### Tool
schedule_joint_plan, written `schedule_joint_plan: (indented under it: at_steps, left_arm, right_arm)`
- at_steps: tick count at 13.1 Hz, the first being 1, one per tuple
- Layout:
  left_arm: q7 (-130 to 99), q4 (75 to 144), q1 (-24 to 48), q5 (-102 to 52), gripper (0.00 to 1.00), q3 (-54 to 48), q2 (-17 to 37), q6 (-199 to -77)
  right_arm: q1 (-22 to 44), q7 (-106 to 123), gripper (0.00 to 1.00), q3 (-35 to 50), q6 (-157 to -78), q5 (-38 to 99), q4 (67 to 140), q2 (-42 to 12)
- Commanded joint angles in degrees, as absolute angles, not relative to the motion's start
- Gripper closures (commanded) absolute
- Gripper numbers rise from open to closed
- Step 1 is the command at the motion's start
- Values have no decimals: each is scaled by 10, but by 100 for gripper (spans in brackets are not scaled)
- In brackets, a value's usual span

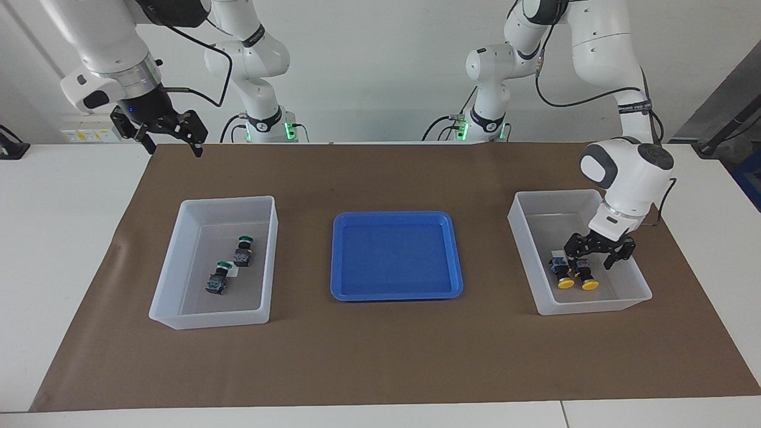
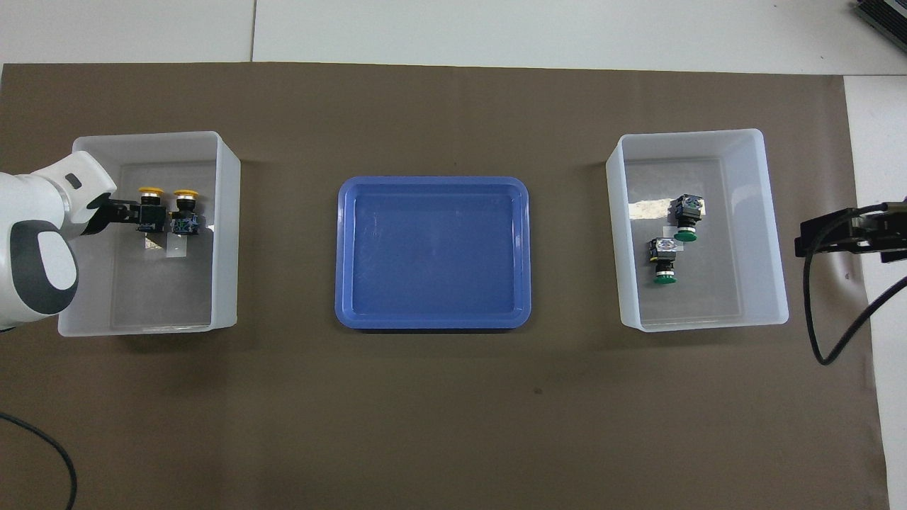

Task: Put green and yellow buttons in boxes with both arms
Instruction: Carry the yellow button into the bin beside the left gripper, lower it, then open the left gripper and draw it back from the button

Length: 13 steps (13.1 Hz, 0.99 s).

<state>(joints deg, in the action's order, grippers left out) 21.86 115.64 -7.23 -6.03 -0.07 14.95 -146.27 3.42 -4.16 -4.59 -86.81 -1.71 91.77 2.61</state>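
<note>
Yellow buttons (image 1: 574,274) boxed beneath opened, empty left hand (image 1: 599,254); green buttons (image 1: 230,268) boxed; right hand (image 1: 172,141) open, empty, waiting aloft. Nothing left.

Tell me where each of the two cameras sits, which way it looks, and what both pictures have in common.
Facing view: high across the table, looking at the robots; both arms show with their bases, left tool open in the box with the yellow buttons, right tool raised over the mat's edge.
Overhead view: above the robots' end, looking steeply down; only the left arm's wrist and the right tool show.
Shared: blue tray, both boxes, yellow buttons, green buttons, half a turn apart.
</note>
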Motion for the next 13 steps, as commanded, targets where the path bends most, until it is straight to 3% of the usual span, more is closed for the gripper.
schedule_joint_plan:
  at_steps: [1, 8, 13]
  left_arm:
    - [227, 1163, -70, -73, 0, -1, 84, -1409]
    - [80, 1160, 31, -9, 0, -3, -37, -1258]
    - [25, 1016, 60, 12, 0, -7, -15, -1113]
  right_arm:
    - [32, -49, 0, -42, -866, -11, 927, 38]
    - [32, -49, 0, -42, -866, -11, 927, 38]
    - [32, -49, 0, -42, -866, -11, 927, 38]
